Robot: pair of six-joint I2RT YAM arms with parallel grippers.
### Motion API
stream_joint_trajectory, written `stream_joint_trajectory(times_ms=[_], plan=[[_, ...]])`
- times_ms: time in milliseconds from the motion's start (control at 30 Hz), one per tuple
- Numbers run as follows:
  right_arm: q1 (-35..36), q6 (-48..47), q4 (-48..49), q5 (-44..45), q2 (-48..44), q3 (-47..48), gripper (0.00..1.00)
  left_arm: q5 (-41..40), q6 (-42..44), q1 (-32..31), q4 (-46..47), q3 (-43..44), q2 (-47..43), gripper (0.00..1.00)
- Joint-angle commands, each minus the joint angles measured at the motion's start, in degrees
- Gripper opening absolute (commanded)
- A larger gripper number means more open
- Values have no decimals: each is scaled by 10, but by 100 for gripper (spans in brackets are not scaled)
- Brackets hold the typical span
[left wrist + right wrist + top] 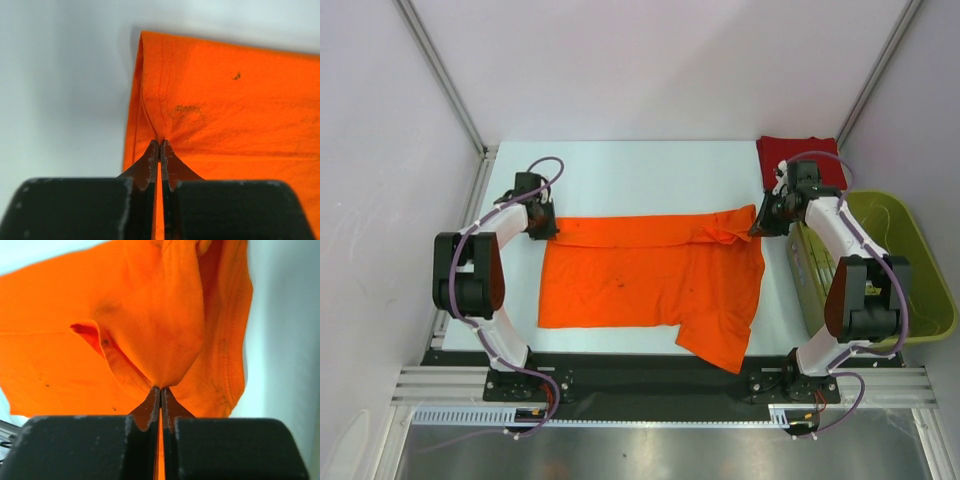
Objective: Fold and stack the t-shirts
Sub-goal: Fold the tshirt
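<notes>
The bright orange t-shirt (650, 280) lies spread across the middle of the white table, its far edge pulled taut between my two arms. At its far-left corner, my left gripper (552, 232) is shut on the hem (150, 100), and cloth shows between the fingers (150, 160). My right gripper (757, 228) is shut on the bunched far-right corner (165, 340), pinched at the fingertips (161, 390). One sleeve (720, 345) hangs toward the near edge. The dark red t-shirt (790, 152) lies folded at the far right, partly behind the right arm.
An olive-green plastic basket (920, 270) stands at the right edge of the table, beside the right arm. Metal frame posts rise at the far left (440, 70) and far right (880, 70). A black rail (640, 372) runs along the near edge.
</notes>
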Motion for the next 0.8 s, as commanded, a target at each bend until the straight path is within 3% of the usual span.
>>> stream_joint_trajectory(times_ms=[0, 33, 67, 133, 167, 233, 367, 433, 533, 667, 767], plan=[[-1, -20, -6, 21, -5, -7, 3, -15, 11, 6, -1, 16, 13, 7], [-1, -23, -11, 31, -4, -9, 6, -17, 4, 6, -11, 22, 18, 15], [-1, -26, -34, 49, -2, -3, 16, -39, -3, 6, -45, 29, 24, 32], [1, -42, -66, 111, -8, 15, 23, -57, -24, 6, -58, 17, 4, 39], [10, -50, -75, 137, -19, 21, 33, -68, -32, 6, -50, 1, -38, 51], [35, -62, -74, 187, -59, 26, 46, -84, -45, 6, -47, -27, -77, 61], [54, -22, -12, 149, -56, 33, 58, -2, -61, 6, -14, -25, -112, 57], [49, 21, 41, 73, -14, 44, 59, 62, -79, 6, 3, -10, -84, 54], [55, 79, 103, 40, 38, 72, 59, 122, -87, 4, 6, 39, -12, 49], [73, 77, 71, 97, 138, 160, 58, 166, -88, 4, 15, 87, 49, 48], [81, 62, 8, 218, 188, 230, 59, 190, -89, 5, 15, 130, 92, 48]])
